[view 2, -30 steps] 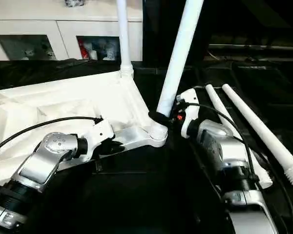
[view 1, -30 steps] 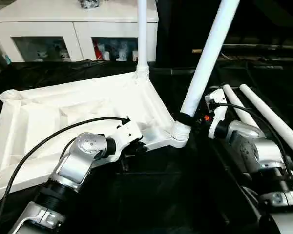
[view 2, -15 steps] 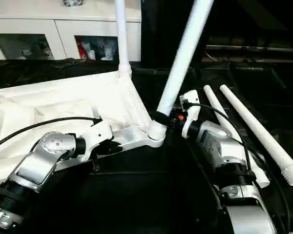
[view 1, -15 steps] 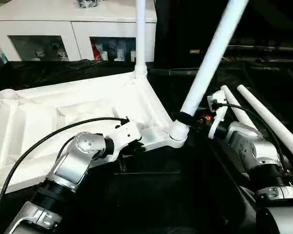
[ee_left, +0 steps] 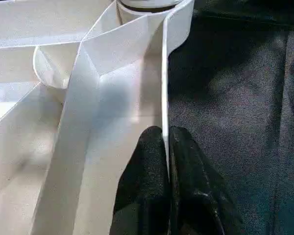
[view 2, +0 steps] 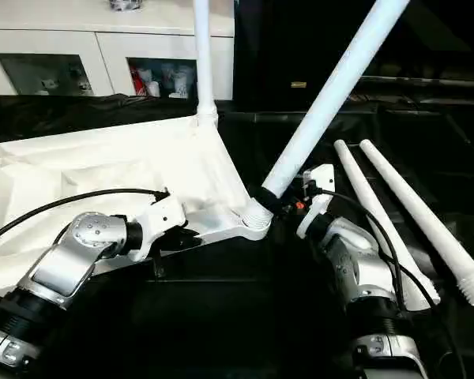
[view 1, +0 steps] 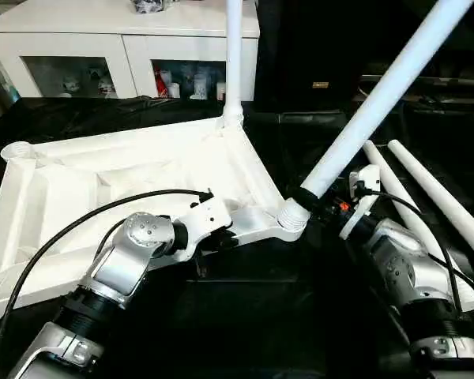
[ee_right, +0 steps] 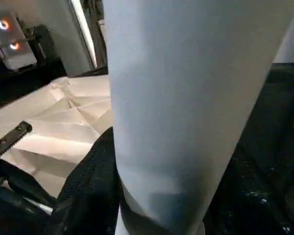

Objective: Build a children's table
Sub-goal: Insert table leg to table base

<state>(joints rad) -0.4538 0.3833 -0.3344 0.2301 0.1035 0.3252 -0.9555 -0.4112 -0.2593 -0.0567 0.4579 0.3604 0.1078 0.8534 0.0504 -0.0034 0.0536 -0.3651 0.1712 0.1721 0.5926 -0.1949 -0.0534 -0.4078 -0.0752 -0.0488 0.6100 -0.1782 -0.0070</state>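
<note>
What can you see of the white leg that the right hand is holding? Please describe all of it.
The leg is a long, smooth white tube, plastic by its look, with a ribbed collar at its lower end. It leans steeply to the right, and its top runs out of the picture. Its lower end sits at the near corner socket of the tabletop. The right hand is shut on it just above the collar, black fingers around the tube.

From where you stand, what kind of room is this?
Probably an indoor workroom or lab: a work table draped in black cloth, a white cabinet with glass doors holding small items, and dark equipment behind.
</note>
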